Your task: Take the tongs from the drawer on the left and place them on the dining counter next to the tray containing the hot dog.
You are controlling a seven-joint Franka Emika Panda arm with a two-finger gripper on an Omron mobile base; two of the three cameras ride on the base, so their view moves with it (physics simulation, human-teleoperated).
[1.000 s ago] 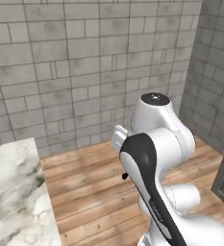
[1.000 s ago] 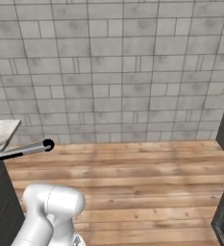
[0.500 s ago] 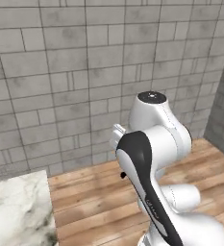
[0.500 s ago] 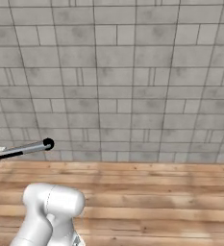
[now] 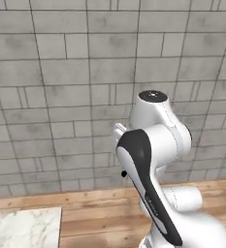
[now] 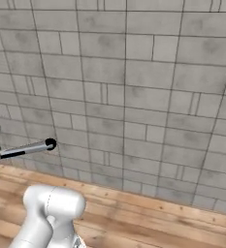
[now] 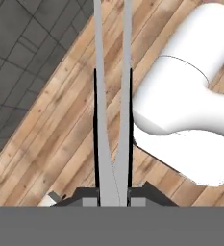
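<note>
My two-finger gripper (image 7: 113,192) clamps the long silver-grey tongs (image 7: 112,120) above the wooden plank floor (image 7: 51,129), near a grey brick wall (image 7: 22,48).

The tongs (image 7: 112,120) sit between the gripper (image 7: 113,198) fingers, above the floor (image 7: 56,125).

Grey block wall (image 6: 134,72) (mortar lines visible), wood plank floor (image 6: 158,223) below.

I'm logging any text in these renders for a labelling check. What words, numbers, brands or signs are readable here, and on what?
None: no readable text in any view.
The tongs, held between the end effector fingers, are plain silver-grey.
The brick wall, the wooden floor and the marble counter bear no lettering either.
</note>
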